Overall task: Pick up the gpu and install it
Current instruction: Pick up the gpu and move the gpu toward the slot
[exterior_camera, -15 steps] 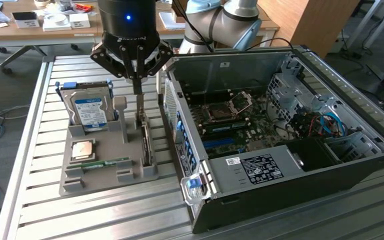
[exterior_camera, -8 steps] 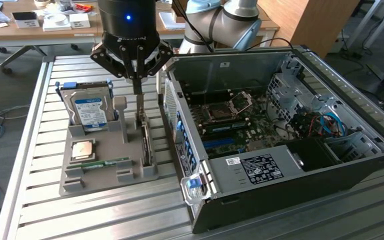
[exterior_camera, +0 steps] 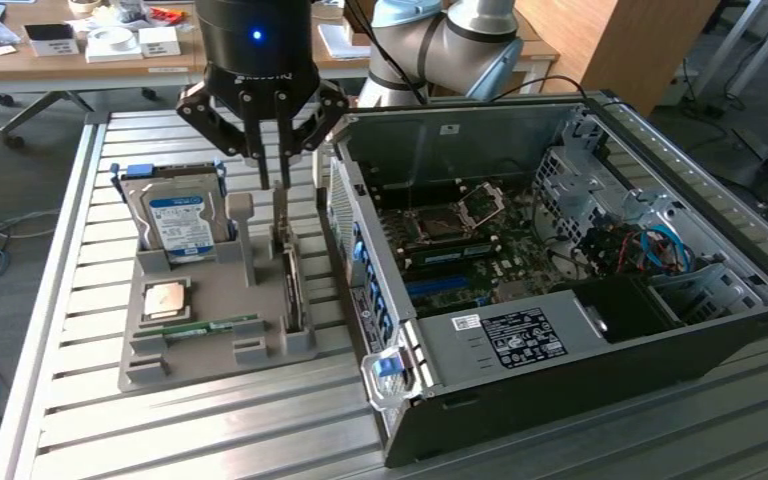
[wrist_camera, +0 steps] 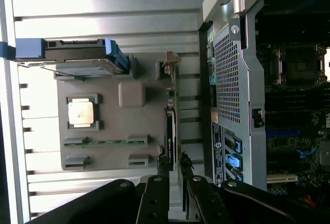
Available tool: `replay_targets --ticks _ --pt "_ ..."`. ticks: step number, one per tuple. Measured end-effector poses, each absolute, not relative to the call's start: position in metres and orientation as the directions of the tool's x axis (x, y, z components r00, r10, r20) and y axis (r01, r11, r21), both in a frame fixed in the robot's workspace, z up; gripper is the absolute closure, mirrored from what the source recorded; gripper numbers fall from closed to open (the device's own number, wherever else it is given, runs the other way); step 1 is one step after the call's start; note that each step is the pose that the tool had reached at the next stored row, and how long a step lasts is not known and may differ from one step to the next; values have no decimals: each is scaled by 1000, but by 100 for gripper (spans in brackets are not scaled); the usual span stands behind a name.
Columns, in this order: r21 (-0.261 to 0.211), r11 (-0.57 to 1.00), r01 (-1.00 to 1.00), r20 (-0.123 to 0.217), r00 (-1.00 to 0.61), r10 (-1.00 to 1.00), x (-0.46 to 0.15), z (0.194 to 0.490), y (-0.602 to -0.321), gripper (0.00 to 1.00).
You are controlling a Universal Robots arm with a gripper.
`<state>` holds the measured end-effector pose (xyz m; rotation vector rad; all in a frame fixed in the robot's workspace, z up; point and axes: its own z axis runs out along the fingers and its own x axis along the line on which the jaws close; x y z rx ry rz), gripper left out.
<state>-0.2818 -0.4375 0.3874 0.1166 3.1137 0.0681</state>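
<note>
Gpu (exterior_camera: 288, 275) stands on edge in a grey tray (exterior_camera: 157, 370) slot just beside the computer case (exterior_camera: 598, 330). The gripper (exterior_camera: 275, 185) is at its top edge; I cannot tell whether it grips. The card is probably light, stiff and fragile, best held by that bare top edge.

Robotics lab: slatted workbench (exterior_camera: 197, 420), office desks (exterior_camera: 37, 68)

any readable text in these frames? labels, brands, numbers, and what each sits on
"DELL": white letters on the motherboard, wrist view; probable, not certain.
Pale lettering on the body of the gripper: too blurred to read.
Blue-white label on the hard drive: print too small to read.
Black and white stickers on the power supply: print too small to read.
No other legible text.
</note>
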Motion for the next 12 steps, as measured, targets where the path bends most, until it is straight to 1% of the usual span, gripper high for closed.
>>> replay_targets --ticks 1,3,5,6,7,12 --pt "45 996 74 -23 -997 75 -282 387 -438 71" --pt "45 996 74 -23 -997 75 -282 387 -438 71" --pt "45 996 74 -23 -997 75 -282 387 -438 59" --pt "45 996 74 -23 -997 75 -282 387 -438 59" --pt "45 996 74 -23 -997 75 -282 387 -438 53" --pt "45 996 74 -23 -997 75 -282 384 -438 53"
